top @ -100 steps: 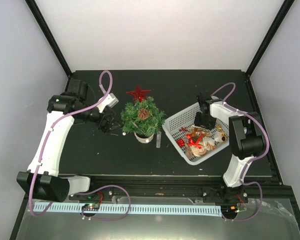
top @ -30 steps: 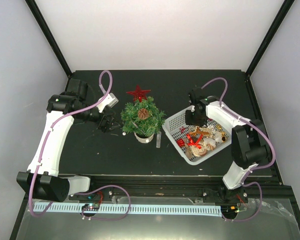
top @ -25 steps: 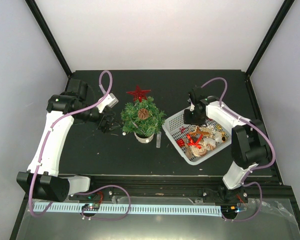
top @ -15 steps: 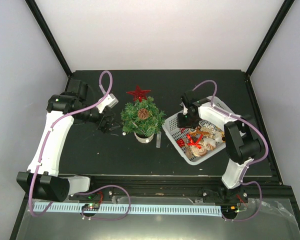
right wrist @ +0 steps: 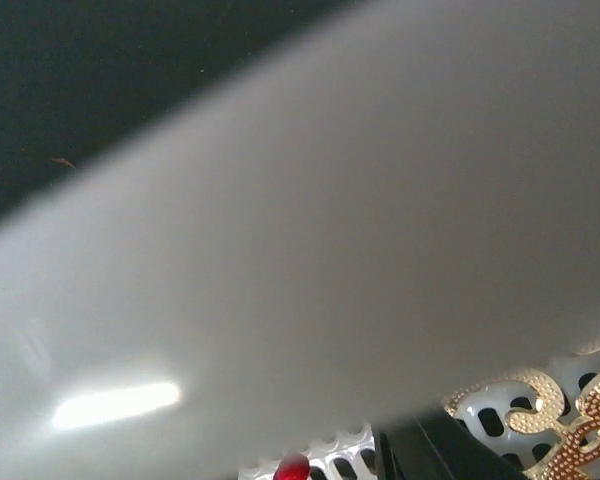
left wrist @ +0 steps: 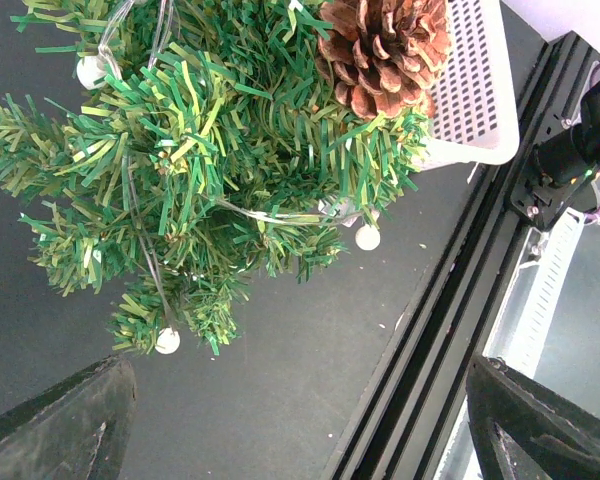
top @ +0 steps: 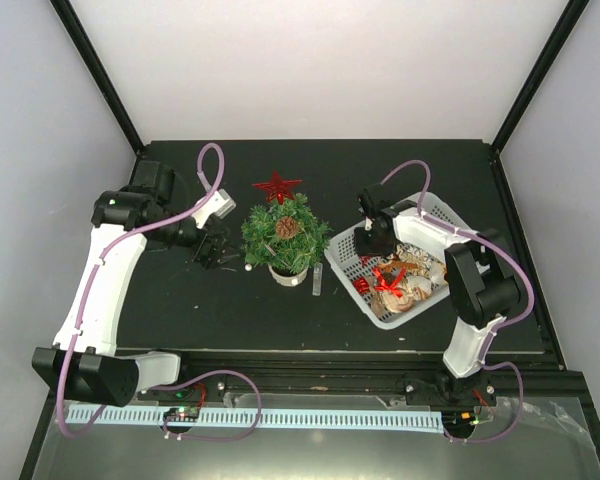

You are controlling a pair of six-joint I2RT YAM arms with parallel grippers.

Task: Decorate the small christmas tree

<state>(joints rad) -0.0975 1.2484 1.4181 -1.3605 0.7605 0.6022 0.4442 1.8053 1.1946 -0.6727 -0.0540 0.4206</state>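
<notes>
The small christmas tree (top: 285, 236) stands mid-table, a pine cone (top: 287, 227) on it. In the left wrist view the tree (left wrist: 200, 150) fills the top, with the pine cone (left wrist: 385, 50) and white light beads (left wrist: 167, 341). My left gripper (top: 212, 250) is just left of the tree. It is open (left wrist: 300, 430), with only bare table between its fingers (left wrist: 60, 420). My right gripper (top: 365, 240) is low at the far-left corner of the white basket (top: 388, 322). The blurred basket rim (right wrist: 330, 250) fills its wrist view. Only one dark finger (right wrist: 420, 455) shows.
A red star (top: 277, 187) sits on top of the tree. A small clear piece (top: 318, 280) lies between tree and basket. The basket holds red and gold ornaments (top: 395, 280); a gold ornament (right wrist: 570, 410) and a red bead (right wrist: 292, 467) show near the right finger.
My right arm has swung left across the basket to its far-left corner. The left arm and the tree have not moved.
</notes>
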